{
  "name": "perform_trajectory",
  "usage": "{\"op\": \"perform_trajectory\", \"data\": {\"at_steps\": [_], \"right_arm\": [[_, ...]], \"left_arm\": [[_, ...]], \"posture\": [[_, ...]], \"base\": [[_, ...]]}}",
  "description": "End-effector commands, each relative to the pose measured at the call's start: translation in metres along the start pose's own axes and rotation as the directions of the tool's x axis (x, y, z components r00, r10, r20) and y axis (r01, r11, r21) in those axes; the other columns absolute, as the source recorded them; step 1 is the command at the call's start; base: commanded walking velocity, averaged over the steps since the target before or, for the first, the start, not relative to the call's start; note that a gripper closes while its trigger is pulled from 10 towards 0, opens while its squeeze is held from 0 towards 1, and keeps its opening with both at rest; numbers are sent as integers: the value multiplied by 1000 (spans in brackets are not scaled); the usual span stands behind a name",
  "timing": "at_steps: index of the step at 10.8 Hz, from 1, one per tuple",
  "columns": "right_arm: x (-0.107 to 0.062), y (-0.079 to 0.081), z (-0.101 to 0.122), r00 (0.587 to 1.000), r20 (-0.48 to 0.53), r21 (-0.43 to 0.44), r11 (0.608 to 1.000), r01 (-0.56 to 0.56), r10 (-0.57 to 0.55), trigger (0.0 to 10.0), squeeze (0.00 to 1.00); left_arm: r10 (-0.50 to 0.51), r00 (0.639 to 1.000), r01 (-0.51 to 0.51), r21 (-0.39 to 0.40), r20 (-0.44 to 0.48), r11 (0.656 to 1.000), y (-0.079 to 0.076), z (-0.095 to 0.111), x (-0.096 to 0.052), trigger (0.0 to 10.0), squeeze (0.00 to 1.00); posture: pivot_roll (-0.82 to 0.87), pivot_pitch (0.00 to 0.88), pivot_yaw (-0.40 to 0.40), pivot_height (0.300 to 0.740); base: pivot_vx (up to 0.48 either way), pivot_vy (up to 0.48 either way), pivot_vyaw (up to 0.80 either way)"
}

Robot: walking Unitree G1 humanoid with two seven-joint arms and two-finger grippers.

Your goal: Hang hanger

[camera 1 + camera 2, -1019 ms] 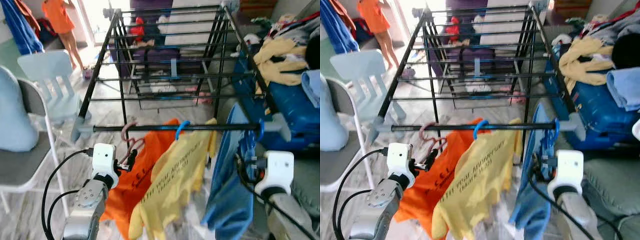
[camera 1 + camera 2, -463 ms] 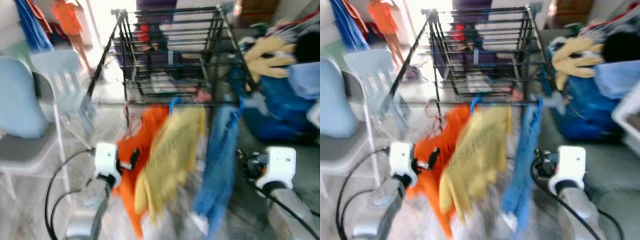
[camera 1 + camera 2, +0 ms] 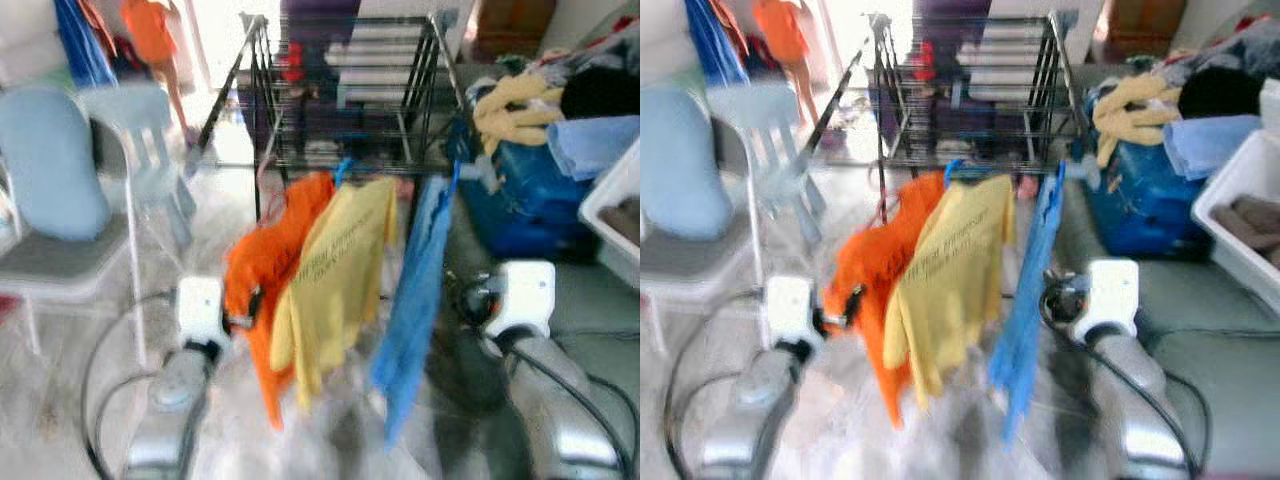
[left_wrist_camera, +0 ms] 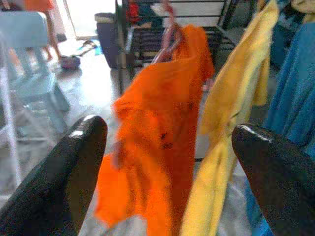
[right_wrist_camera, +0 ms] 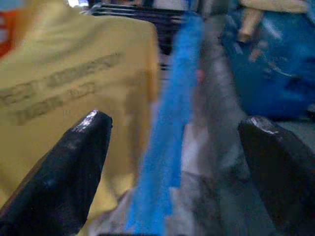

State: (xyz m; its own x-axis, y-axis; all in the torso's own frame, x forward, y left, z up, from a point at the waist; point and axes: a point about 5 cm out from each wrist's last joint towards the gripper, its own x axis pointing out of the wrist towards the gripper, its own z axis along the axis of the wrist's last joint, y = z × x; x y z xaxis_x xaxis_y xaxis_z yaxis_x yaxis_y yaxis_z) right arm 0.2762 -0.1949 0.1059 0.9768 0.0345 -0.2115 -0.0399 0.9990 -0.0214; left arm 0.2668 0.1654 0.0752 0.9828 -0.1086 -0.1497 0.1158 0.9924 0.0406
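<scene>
Left eye view shows a black drying rack [image 3: 345,95] with three garments hanging side by side from its near bar: an orange shirt [image 3: 272,270] on a pinkish hanger [image 4: 167,42], a yellow shirt [image 3: 335,270] on a blue hook, and a blue garment [image 3: 412,290] at the right end. So the hangers already sit on the bar, and the hanging looks done or nearly done.

The left gripper [image 4: 167,157] points at the orange shirt with its two black fingers spread wide and nothing between them. The right gripper [image 5: 172,162] faces the blue garment, also wide apart and empty. Both wrists sit low, below the bar and just short of the cloth.

From where I stand, the sensible thing is to check that each hook sits fully over the bar, then draw both arms straight away from the cloth so no finger snags a hem and drags a hanger off. The picture is blurred, so the hook seating is hard to judge.

Around the rack: a pale blue child's chair [image 3: 135,130] and a grey folding chair [image 3: 60,270] stand on the left. A blue suitcase [image 3: 520,200] piled with clothes and a white bin [image 3: 1240,215] crowd the right. A person [image 3: 155,40] in orange stands far off by the doorway.
</scene>
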Motion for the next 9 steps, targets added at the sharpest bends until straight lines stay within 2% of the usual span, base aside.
{"op": "perform_trajectory", "data": {"at_steps": [1, 3, 5, 7, 9], "right_arm": [[6, 5, 13, 998, 55, 0, 1000, -21, 21, 10000, 0], [6, 12, 11, 996, 71, -6, 999, -48, 48, 10000, 0], [-2, 15, 4, 997, 70, 29, 999, -23, 21, 10000, 0], [-6, 18, 0, 997, 75, 61, 998, 3, -7, 10000, 0], [-8, 13, 0, 996, 78, 60, 997, 39, -43, 10000, 0]], "left_arm": [[35, 999, -36, 28, 30, 999, 8, 6, -1, 10000, 0], [71, 997, -72, 11, 37, 997, 18, 4, -6, 10000, 0], [41, 999, -41, 12, 32, 999, 16, 7, -6, 10000, 0], [12, 1000, -12, 8, 12, 1000, 14, 2, -8, 10000, 0], [-8, 1000, 8, -7, 0, 1000, 8, 0, -5, 10000, 0]], "posture": [[-37, 0, -3, 740], [-66, 0, 36, 740], [-80, 0, 70, 740], [-95, 0, 88, 740], [-107, 0, 92, 740]], "base": [[0, 0, 0], [0, 0, 0], [0, 0, 563], [0, 0, 0], [0, 465, 0]]}}
